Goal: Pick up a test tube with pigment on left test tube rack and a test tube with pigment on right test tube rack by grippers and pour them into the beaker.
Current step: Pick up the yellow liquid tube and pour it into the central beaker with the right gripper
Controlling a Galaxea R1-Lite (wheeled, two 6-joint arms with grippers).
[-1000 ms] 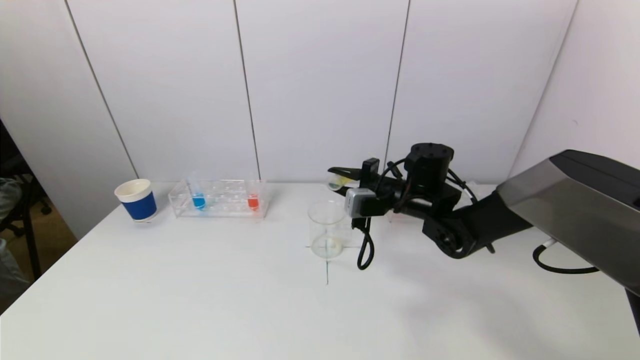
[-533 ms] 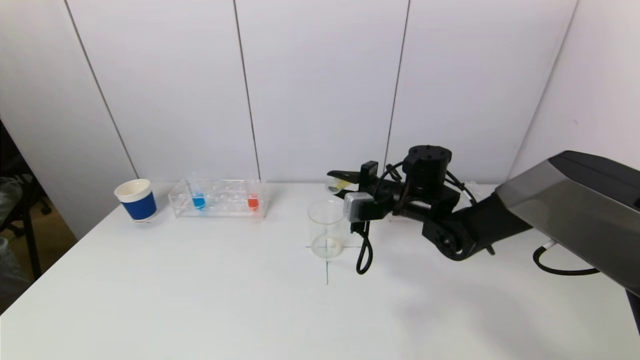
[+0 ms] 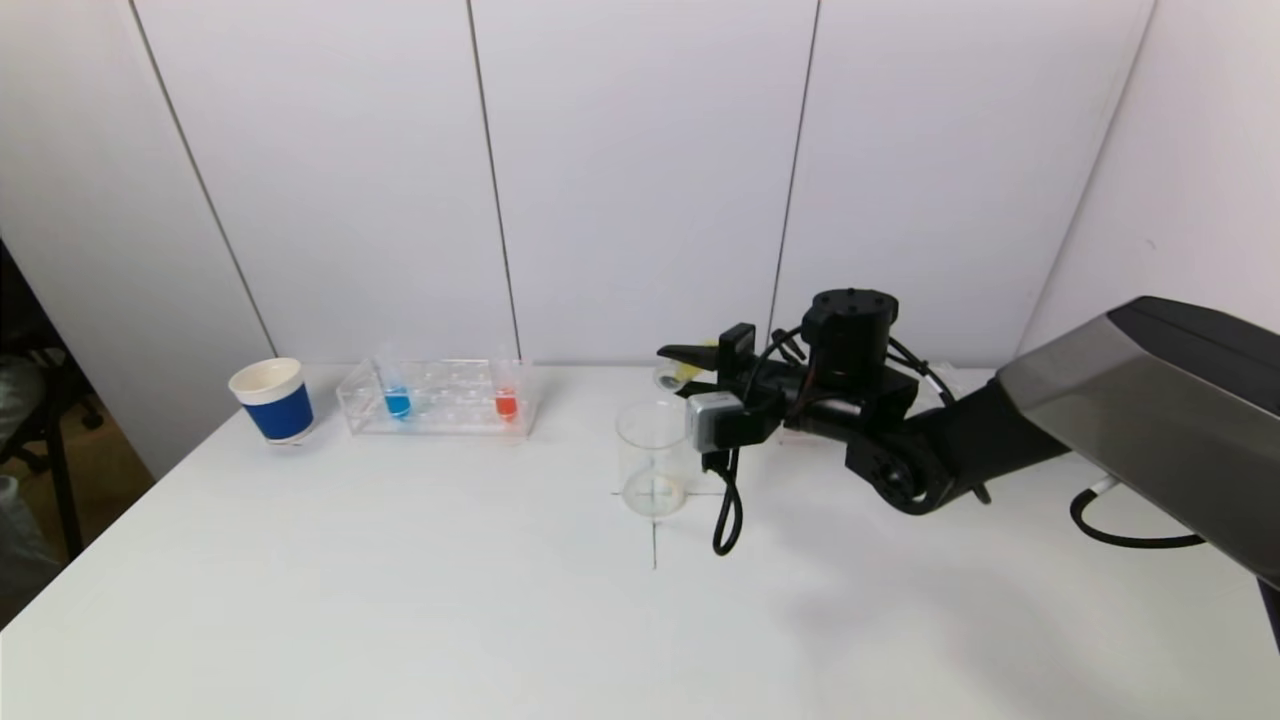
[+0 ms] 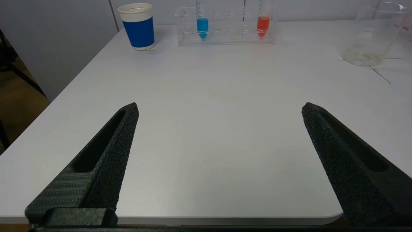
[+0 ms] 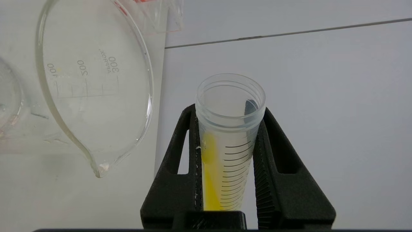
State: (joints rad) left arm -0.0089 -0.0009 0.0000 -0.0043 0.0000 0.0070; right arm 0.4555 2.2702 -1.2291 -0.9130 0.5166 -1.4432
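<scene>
My right gripper (image 3: pixel 688 362) is shut on a test tube (image 3: pixel 678 374) with yellow pigment. It holds the tube tipped almost level, just behind and above the rim of the clear glass beaker (image 3: pixel 655 455). In the right wrist view the tube (image 5: pixel 229 151) sits between the fingers (image 5: pixel 273 154), with yellow liquid along its lower side short of the mouth, and the beaker (image 5: pixel 96 80) is beside it. The left rack (image 3: pixel 440 408) holds a blue tube (image 3: pixel 397 401) and a red tube (image 3: pixel 506 403). My left gripper (image 4: pixel 219 106) is open over the table's near edge. My right arm hides the right rack.
A blue paper cup (image 3: pixel 272 402) stands left of the left rack. A black cable loop (image 3: pixel 728 520) hangs from my right wrist close beside the beaker. The left wrist view shows the cup (image 4: pixel 138 25), rack (image 4: pixel 225 35) and beaker (image 4: pixel 370 35) far ahead.
My right gripper with the yellow tube has barely moved beside the beaker. The left gripper and the rack tubes look unchanged.
</scene>
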